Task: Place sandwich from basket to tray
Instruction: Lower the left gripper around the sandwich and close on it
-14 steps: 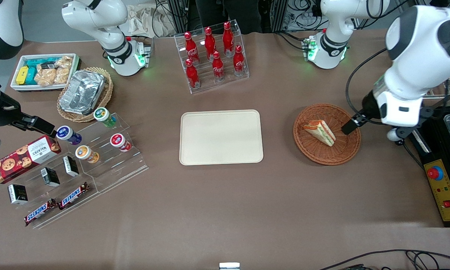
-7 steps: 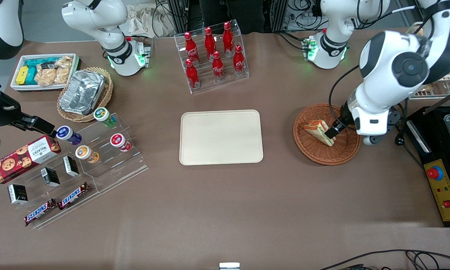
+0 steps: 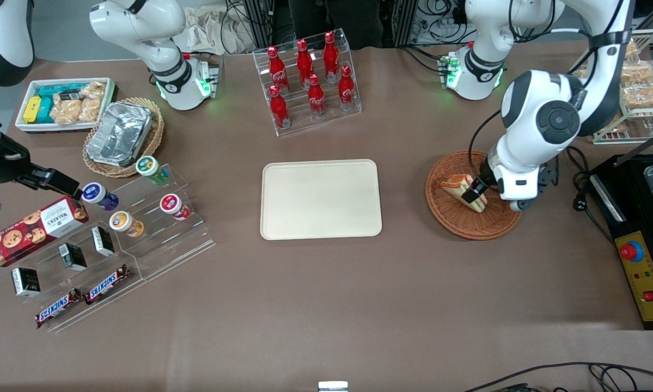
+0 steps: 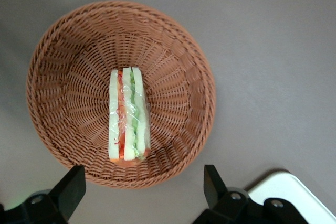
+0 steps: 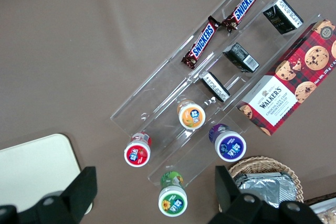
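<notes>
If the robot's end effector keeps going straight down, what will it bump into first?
Probably the sandwich. The open end effector hangs over the basket and points down; its exact line and height are unclear.

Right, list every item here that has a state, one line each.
sandwich: lying in the basket, ungrasped
basket: holding the sandwich
tray: nothing on it
hand: open, above the basket
cola bottles: upright in their rack

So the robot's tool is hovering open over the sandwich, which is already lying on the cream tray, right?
Not quite. The tool is open over the sandwich, but the sandwich lies in the brown wicker basket, not on the cream tray. The left wrist view shows it.
</notes>
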Controlling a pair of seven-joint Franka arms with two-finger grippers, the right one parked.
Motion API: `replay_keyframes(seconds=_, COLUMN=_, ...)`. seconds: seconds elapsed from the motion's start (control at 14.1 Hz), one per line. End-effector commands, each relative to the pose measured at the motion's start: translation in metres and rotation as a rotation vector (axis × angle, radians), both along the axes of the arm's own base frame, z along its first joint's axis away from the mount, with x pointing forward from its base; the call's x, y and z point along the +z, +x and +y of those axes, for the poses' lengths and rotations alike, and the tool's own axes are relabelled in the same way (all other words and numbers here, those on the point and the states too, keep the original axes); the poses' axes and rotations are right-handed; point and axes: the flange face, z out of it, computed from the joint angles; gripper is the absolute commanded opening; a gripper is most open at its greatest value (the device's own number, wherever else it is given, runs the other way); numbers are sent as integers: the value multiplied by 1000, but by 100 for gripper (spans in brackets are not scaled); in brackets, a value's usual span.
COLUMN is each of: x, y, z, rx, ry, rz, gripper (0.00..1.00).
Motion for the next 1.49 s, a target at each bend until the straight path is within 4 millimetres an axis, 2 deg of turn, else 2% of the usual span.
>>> replay_keyframes(seconds=0.0, x=-22, y=-23, z=6, rx=41, ry=12, rz=-16, gripper=100)
replay_keyframes(seconds=0.35, x=-63, y=-46, z=11, rx=62, ry=5, rz=-57, gripper=100)
replay_keyframes(seconds=0.57, x=-85, y=-52, z=0, rx=22, ry=20, rz=-30, gripper=100)
replay_keyframes(seconds=0.92, x=-102, y=-60, z=4, rx=27, ry=17, rz=-61, gripper=100)
replay_keyframes(seconds=1.42, x=-121, y=-60, z=4, rx=29, ry=20, rz=-98, gripper=99)
